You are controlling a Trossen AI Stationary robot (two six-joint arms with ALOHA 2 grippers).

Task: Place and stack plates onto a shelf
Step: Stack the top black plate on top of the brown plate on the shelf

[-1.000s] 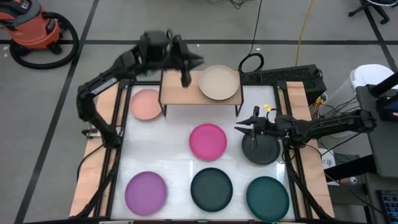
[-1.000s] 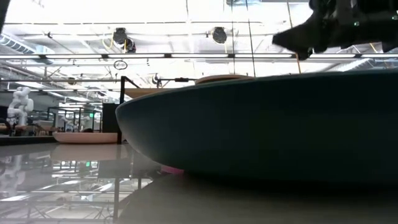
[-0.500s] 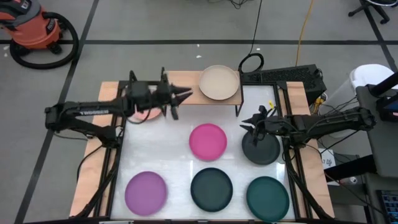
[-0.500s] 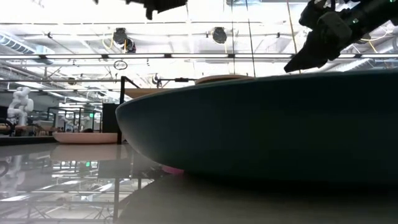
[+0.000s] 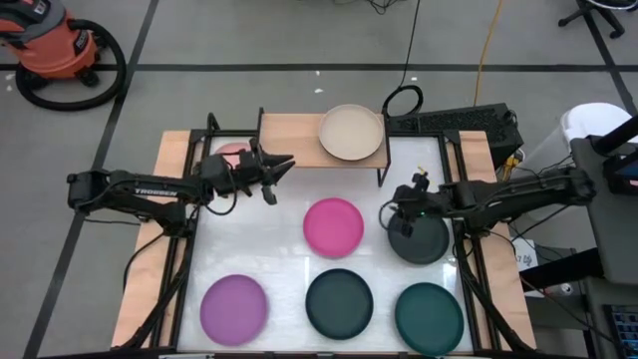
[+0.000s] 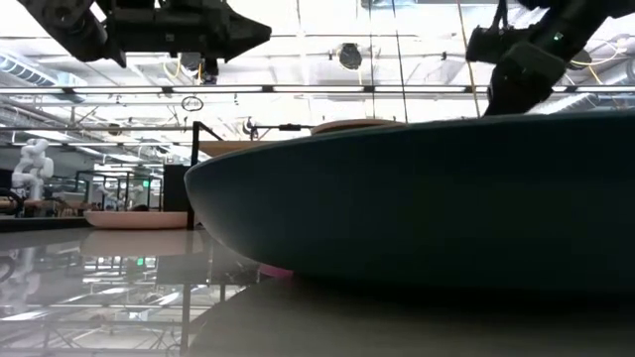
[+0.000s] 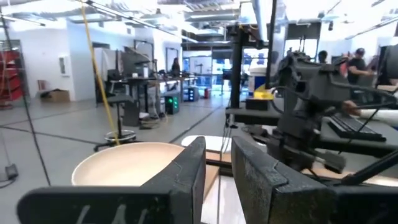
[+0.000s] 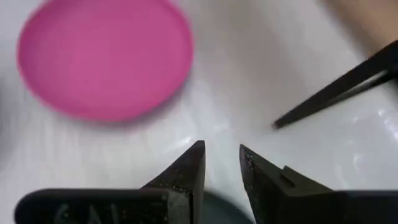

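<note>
The left gripper (image 5: 271, 172), empty and slightly parted, has dropped toward the pink plate (image 5: 231, 152); the right gripper (image 5: 401, 207), also narrowly parted and empty, has lowered over the black plate (image 5: 419, 242), so only the right pickup looks imminent.

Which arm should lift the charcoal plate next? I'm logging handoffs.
Right. The right gripper hovers at the charcoal plate rim, jaws slightly open; the left gripper is across the table near the shelf.
</note>
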